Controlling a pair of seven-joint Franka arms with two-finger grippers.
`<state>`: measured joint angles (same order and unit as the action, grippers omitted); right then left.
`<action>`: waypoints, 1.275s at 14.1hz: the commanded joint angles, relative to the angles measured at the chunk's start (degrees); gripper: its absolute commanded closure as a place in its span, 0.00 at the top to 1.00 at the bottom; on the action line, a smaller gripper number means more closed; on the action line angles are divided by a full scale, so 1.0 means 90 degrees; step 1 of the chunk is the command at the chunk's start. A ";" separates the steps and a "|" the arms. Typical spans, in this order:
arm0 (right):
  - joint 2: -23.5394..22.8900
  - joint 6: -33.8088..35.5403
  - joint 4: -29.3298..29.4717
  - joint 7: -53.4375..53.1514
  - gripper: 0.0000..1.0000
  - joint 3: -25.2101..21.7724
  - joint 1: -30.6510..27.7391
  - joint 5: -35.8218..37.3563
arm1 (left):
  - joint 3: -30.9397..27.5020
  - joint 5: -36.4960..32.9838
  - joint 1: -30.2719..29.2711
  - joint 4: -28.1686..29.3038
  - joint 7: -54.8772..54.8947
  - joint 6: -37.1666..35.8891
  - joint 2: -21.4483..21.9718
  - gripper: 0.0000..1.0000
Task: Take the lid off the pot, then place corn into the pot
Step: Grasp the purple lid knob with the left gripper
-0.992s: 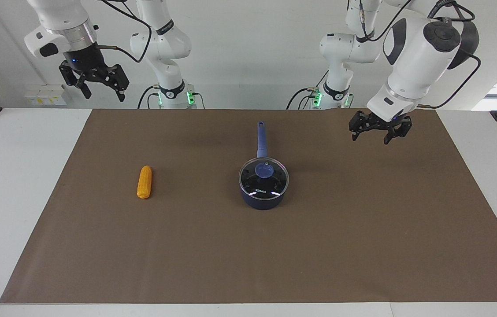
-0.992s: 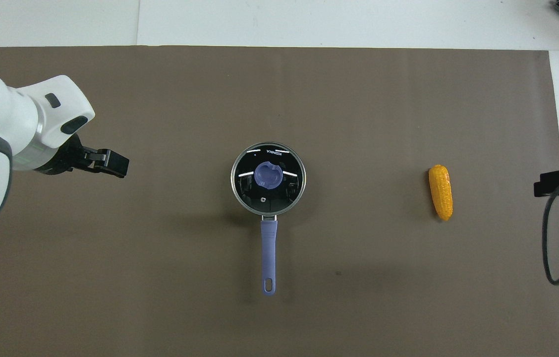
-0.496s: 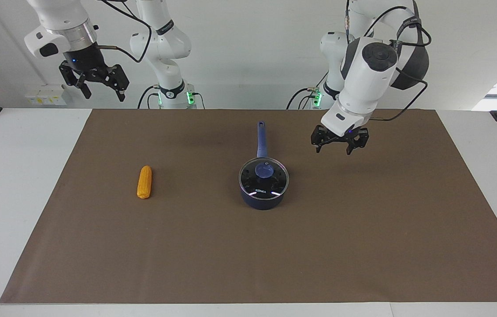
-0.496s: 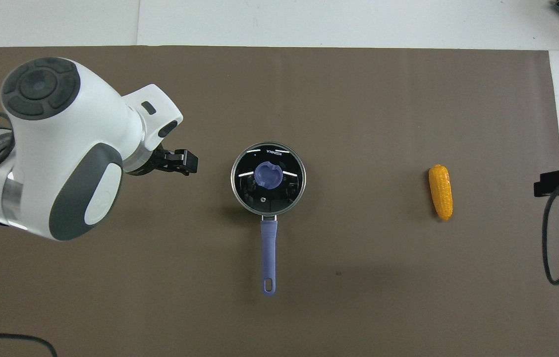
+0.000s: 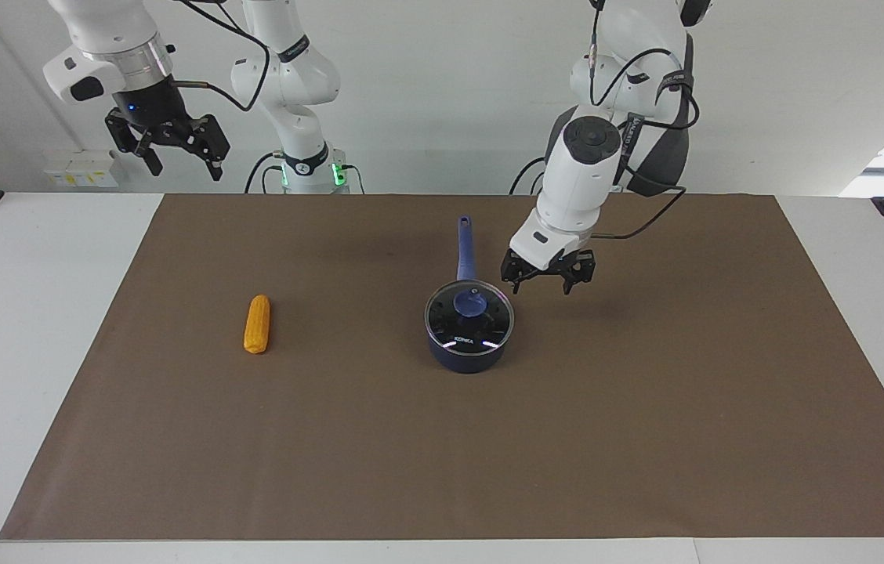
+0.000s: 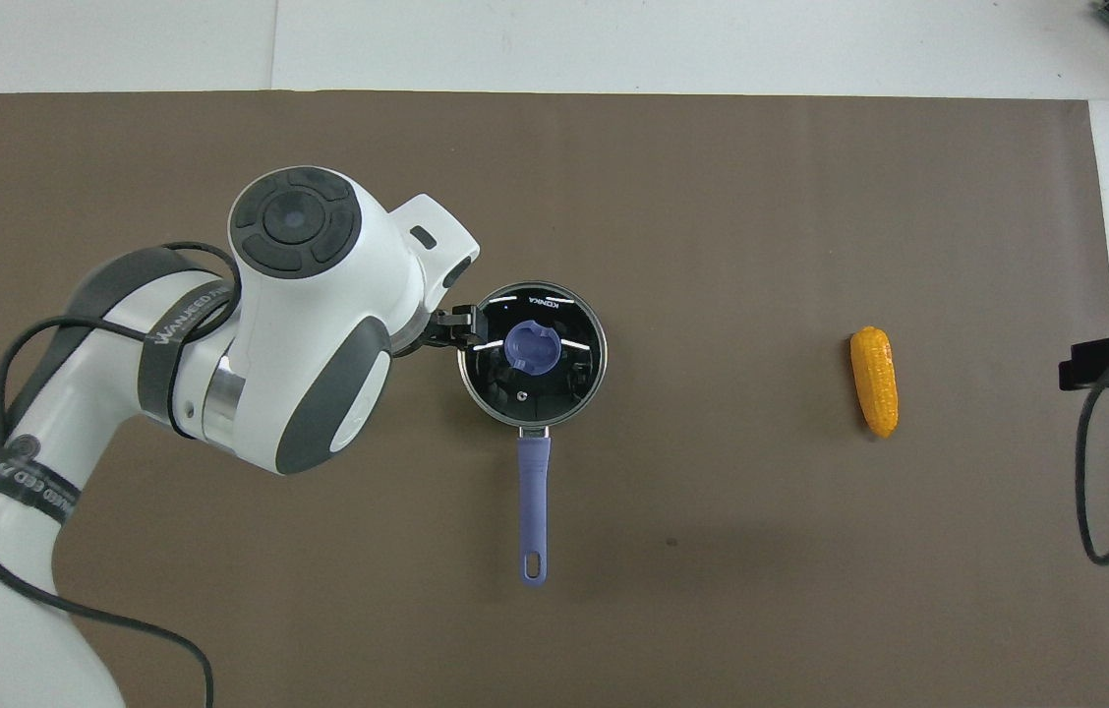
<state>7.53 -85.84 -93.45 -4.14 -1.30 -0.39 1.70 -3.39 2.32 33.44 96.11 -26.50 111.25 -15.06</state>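
Navy pot (image 5: 467, 354), blue-knobbed clear lid (image 5: 469, 315), yellow-orange corn (image 5: 257, 323), brown mat (image 5: 646, 407)

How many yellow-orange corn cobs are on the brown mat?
1. The stubby yellow-orange corn cob lies on the brown mat toward the right arm's end of the table, apart from the lidded navy-blue saucepan. None looks hidden.

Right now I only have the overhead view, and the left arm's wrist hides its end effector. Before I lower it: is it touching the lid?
Observer: No. In the facing view the left end effector hangs in the air beside the lid, toward the left arm's end, clear of it.
Operator: Is it open?
Observer: Yes, its fingertips stand apart and hold nothing.
Operator: And the right one?
Observer: The right end effector waits high up at the right arm's end of the table, open and empty.
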 commanded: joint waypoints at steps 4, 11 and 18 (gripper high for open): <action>0.0013 -0.0110 -0.0047 0.0099 1.00 0.0037 -0.0064 0.0084 | -0.0112 0.0153 0.0571 -0.0892 -0.0931 0.0090 -0.0815 1.00; 0.0013 -0.0110 -0.0047 0.0099 1.00 0.0037 -0.0064 0.0084 | -0.0112 0.0094 0.0992 -0.1343 -0.1665 0.0129 -0.1324 1.00; 0.0013 -0.0110 -0.0047 0.0099 1.00 0.0037 -0.0064 0.0084 | -0.0112 0.0036 0.1021 -0.1275 -0.1656 0.0129 -0.1295 1.00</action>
<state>7.53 -85.84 -93.45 -4.14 -1.30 -0.39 1.70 -3.52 2.99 41.60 85.62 -40.84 112.70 -26.19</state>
